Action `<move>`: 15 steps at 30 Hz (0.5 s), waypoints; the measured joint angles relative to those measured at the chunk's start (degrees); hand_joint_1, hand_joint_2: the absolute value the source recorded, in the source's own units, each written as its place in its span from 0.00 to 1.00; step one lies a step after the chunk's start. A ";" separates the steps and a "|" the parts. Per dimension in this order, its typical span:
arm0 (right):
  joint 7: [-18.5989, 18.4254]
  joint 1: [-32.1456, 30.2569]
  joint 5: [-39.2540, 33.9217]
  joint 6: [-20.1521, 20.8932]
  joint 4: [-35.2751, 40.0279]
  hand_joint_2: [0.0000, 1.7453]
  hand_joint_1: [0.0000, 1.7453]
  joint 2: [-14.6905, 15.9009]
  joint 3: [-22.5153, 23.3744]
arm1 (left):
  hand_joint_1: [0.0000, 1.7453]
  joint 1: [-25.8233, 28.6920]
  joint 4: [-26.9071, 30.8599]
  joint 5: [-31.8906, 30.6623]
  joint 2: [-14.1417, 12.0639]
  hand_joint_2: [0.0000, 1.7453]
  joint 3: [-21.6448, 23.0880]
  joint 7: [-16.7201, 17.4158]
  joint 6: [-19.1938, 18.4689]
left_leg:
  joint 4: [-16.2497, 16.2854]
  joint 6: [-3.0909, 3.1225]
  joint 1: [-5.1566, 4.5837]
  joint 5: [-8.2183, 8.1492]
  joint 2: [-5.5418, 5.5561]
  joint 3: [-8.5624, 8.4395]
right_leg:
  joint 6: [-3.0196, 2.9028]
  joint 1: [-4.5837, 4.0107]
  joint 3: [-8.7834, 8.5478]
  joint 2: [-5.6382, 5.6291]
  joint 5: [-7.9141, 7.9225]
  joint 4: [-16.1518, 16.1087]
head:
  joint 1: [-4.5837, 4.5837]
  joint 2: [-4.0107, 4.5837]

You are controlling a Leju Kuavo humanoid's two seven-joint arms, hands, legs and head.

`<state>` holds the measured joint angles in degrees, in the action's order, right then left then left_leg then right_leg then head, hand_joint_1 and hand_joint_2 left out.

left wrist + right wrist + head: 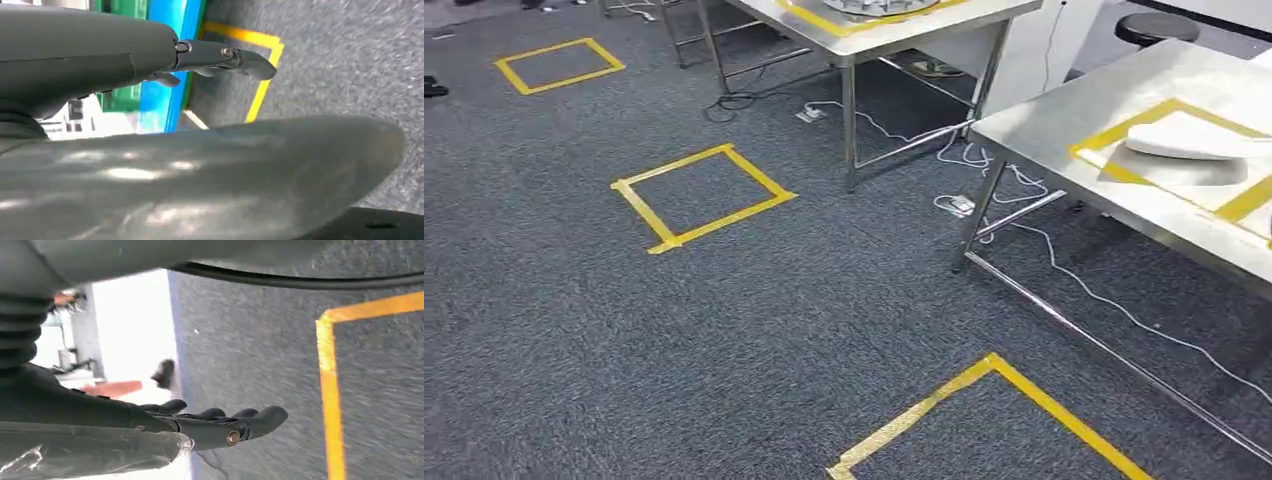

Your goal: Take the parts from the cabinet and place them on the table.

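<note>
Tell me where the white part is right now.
In the head view the white part lies far right on the nearer steel table, inside its yellow tape outline, with the second table behind to the left.

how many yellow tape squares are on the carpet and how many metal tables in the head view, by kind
yellow tape squares on the carpet: 3, far, middle, near and cut off by the edge
metal tables: 2, far, near right
total: 5
</note>
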<state>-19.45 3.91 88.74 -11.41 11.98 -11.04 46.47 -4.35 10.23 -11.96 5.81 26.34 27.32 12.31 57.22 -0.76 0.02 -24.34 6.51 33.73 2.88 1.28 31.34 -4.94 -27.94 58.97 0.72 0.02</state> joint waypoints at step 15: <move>-0.15 -0.07 0.20 0.74 0.00 1.00 0.00 0.07 0.00 | 0.00 -0.07 -0.07 0.19 -0.02 0.00 -1.01 0.61 0.48 | 0.27 -0.58 -0.51 -1.25 -11.47 -0.67 | -1.52 -1.72 -0.13 9.92 -0.32 -0.01 | -0.77 0.00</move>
<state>-19.61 3.84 88.93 -10.67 11.98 -10.97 46.47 -4.42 10.16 -11.76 5.79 25.33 27.93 12.79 57.49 -1.34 -0.48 -25.59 -4.95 33.06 1.36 -0.44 31.21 4.99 -28.26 58.96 -0.05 0.02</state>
